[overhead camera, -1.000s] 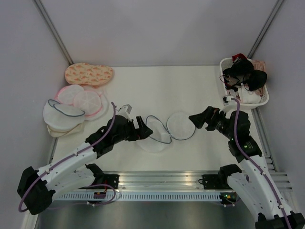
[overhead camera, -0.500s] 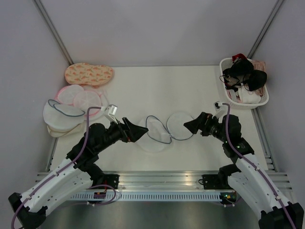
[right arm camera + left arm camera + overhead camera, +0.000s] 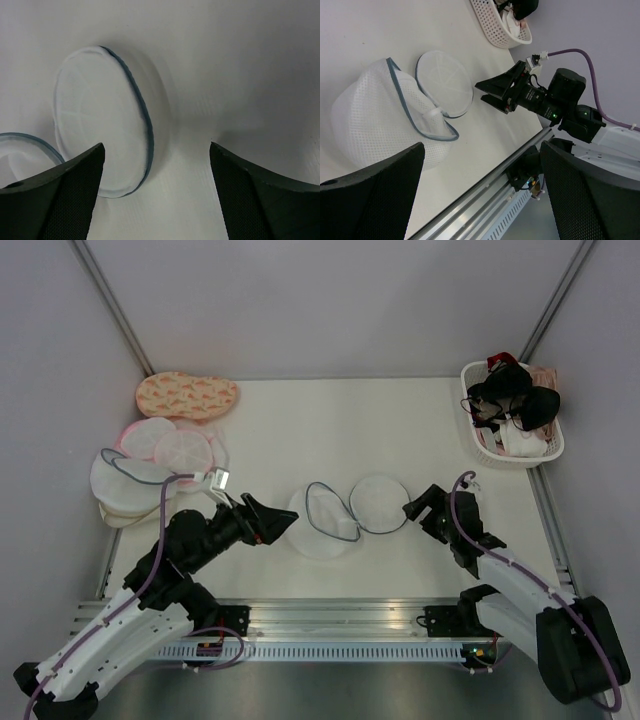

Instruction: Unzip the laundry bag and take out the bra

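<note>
laundry bag (image 3: 322, 528): unzipped, centre of the table (image 3: 400, 430), lying as two joined halves with a grey-blue zipper rim.
dome half (image 3: 375, 117): the left part, white mesh, rim sagging open.
lid half (image 3: 378, 502): flat disc touching the dome half's right side, propped on a slight tilt.
basket (image 3: 548, 445): white, perforated, well right of the laundry bag and behind it, at the table's far corner.
basket contents: the bra (image 3: 515, 388), black with rounded cups, piled on top; pale garments (image 3: 520, 440) under it.
other bags: stacked well left of the laundry bag; orange patterned bag (image 3: 187, 395) farthest back, pink-rimmed bags (image 3: 165, 445) in front of it.
left gripper (image 3: 283, 522): just left of the dome half, apart from it, jaws spread wide, nothing in them.
right gripper (image 3: 410, 508): just right of the lid half, jaws wide, holding nothing.
top view only: the stack of other bags, the basket contents from above.
left wrist only: side-on look at the right gripper's parted fingers (image 3: 497, 82), the metal rail (image 3: 485, 200), and the basket edge with a dark item in it, probably the bra, mostly cropped.
right wrist only: close view of the lid half and its mesh seams, with a slice of the dome half's rim at the lower left.
</note>
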{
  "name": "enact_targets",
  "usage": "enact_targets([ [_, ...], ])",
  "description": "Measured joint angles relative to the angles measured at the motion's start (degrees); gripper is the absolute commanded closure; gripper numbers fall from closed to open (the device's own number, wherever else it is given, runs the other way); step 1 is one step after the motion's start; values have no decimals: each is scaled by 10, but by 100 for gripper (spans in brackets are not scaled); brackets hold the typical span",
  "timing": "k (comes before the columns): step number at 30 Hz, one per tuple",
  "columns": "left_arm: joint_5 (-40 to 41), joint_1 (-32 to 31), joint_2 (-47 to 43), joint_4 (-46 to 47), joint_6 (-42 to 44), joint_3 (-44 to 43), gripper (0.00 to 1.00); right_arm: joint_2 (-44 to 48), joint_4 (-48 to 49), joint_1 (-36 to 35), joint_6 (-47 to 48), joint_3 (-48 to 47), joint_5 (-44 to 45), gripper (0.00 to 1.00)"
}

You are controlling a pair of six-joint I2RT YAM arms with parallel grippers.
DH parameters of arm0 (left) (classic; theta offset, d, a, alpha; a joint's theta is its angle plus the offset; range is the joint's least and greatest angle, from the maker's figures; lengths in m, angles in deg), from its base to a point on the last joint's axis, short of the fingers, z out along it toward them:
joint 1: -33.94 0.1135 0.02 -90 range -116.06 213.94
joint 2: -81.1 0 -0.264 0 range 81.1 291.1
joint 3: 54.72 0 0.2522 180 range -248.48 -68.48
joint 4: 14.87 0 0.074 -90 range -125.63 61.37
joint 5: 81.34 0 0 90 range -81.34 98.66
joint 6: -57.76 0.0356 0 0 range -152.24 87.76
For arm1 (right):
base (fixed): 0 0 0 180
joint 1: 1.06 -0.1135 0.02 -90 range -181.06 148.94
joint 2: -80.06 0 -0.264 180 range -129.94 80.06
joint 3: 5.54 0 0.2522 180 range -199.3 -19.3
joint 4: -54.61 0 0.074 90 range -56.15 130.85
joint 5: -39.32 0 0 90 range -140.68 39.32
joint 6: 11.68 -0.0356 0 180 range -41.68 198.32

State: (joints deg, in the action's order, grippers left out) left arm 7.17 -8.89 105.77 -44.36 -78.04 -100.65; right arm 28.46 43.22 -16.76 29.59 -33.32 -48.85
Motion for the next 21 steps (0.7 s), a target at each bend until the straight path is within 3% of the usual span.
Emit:
enact_targets([
  [4,15,0,-2,-18,1,0,0,-81,63,-2,-14,-1,9,14],
  [10,33,0,-27,-38,1,0,0,-153,169,-10,-28,4,11,29],
  [13,41,0,-38,-46,1,0,1,-187,209,-13,-35,5,4,42],
  [15,45,0,-45,-54,1,0,1,-207,230,-18,-38,5,-3,56],
  [16,46,0,-50,-57,1,0,0,-215,235,-21,-39,5,-5,64],
  [17,48,0,-54,-58,1,0,1,-223,240,-25,-41,5,-8,89],
  [18,51,0,-58,-61,1,0,1,-228,242,-29,-41,5,-8,98],
  [21,62,0,-76,-74,1,0,1,-235,241,-38,-43,5,-12,100],
])
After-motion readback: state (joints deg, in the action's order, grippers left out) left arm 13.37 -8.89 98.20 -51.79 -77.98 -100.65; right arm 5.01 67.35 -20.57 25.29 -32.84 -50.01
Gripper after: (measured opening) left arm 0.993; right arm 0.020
